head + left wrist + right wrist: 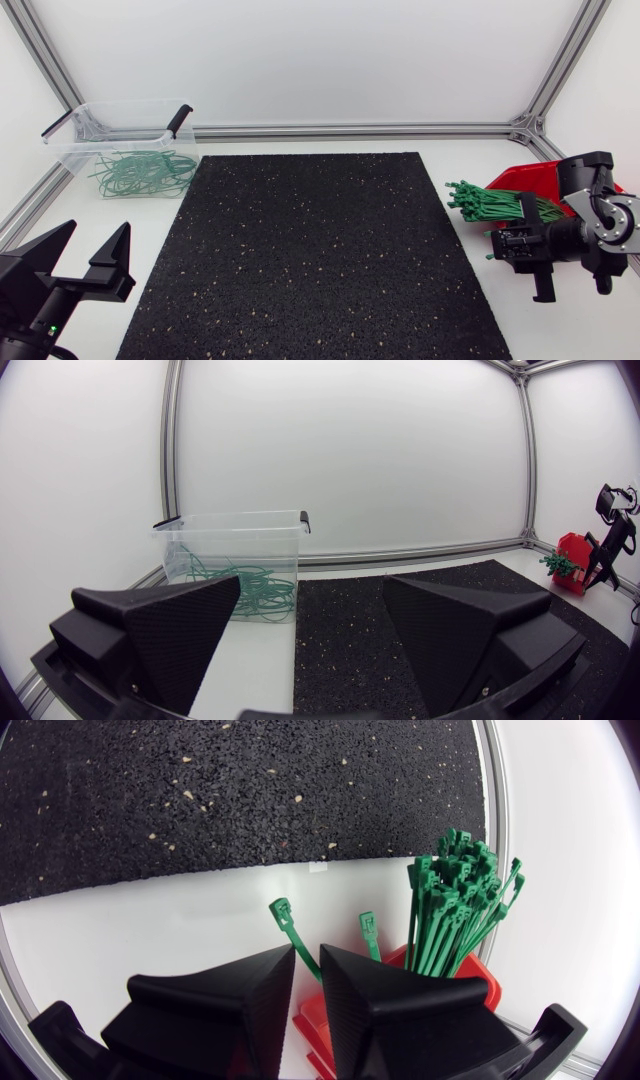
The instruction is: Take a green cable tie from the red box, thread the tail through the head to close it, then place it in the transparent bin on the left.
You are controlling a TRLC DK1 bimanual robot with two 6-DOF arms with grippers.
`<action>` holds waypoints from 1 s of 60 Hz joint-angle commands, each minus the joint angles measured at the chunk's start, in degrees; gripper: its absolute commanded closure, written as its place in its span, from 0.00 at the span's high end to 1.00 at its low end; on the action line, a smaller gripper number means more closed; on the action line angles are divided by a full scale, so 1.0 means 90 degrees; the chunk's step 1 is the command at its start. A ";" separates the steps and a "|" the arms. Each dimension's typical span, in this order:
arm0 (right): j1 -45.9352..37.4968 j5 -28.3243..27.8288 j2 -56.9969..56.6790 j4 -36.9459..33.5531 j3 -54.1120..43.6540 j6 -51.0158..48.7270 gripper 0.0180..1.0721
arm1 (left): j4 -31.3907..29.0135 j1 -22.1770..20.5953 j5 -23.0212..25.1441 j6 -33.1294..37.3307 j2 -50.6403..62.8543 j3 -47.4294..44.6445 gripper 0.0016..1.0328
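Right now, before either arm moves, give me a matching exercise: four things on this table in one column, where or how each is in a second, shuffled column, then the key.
Things
1. left gripper
2. right gripper
3. transparent bin
4. red box

Place or state
A. a bundle of straight green cable ties sticks out of it
B. open, holding nothing, beside the black mat
C. holds a tangle of looped green ties
D. at the red box, by its bundle

Pairs: 1-B, 2-D, 3-C, 4-A
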 commanded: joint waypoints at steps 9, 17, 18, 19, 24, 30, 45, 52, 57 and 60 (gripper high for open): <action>-0.0066 0.0068 0.0025 0.0460 -0.0275 -0.0398 0.22 | -0.0138 -0.0020 -0.0014 -0.0052 0.0047 -0.0251 0.96; -0.0057 0.0176 0.0006 0.0626 -0.0353 -0.0506 0.22 | -0.0147 -0.0020 -0.0014 -0.0052 0.0047 -0.0251 0.96; -0.0057 0.0186 0.0006 0.0655 -0.0363 -0.0535 0.22 | -0.0138 -0.0020 -0.0014 -0.0052 0.0047 -0.0251 0.96; -0.0057 0.0205 0.0006 0.0685 -0.0383 -0.0574 0.22 | -0.0138 -0.0020 -0.0014 -0.0052 0.0047 -0.0251 0.96; -0.0066 0.0273 0.0006 0.0704 -0.0392 -0.0633 0.21 | -0.0147 -0.0020 -0.0014 -0.0052 0.0047 -0.0251 0.96; -0.0066 0.0303 0.0006 0.0714 -0.0422 -0.0730 0.14 | -0.0147 -0.0020 -0.0014 -0.0052 0.0047 -0.0251 0.96; -0.0047 0.0391 -0.0580 0.0548 -0.0539 -0.0838 0.09 | -0.0157 -0.0001 -0.0014 -0.0052 0.0047 -0.0251 0.96; -0.0027 0.0391 -0.0912 0.0362 -0.0549 -0.0847 0.09 | -0.0157 -0.0001 -0.0014 -0.0052 0.0047 -0.0251 0.96; -0.0008 0.0391 -0.1107 0.0167 -0.0539 -0.0847 0.09 | -0.0157 -0.0001 -0.0014 -0.0052 0.0047 -0.0251 0.96; -0.0008 0.0381 -0.1205 0.0099 -0.0539 -0.0847 0.07 | -0.0157 -0.0001 -0.0014 -0.0052 0.0047 -0.0251 0.96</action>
